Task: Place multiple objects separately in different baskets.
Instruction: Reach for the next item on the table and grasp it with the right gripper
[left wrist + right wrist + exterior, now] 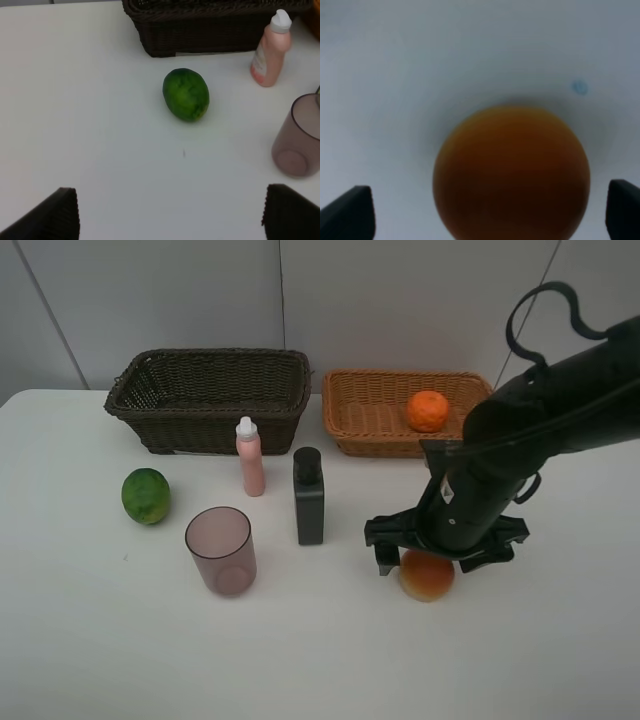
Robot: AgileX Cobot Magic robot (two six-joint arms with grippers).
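A white desk carries two wicker baskets side by side at the back: a deep dark brown basket and a shallower orange-tan basket. The right pincer hangs low over the desk's front right, jaws spread wide. The left pincer, also spread and holding nothing, hovers above the desk. A translucent mauve cup, a dark rectangular bottle and a pink white-capped bottle stand upright mid-desk. A mottled green round fruit lies ahead of the left pincer, well apart from it. A smooth red-orange peach-like fruit lies on the desk between the right pincer's fingers. An orange sits in the orange-tan basket.
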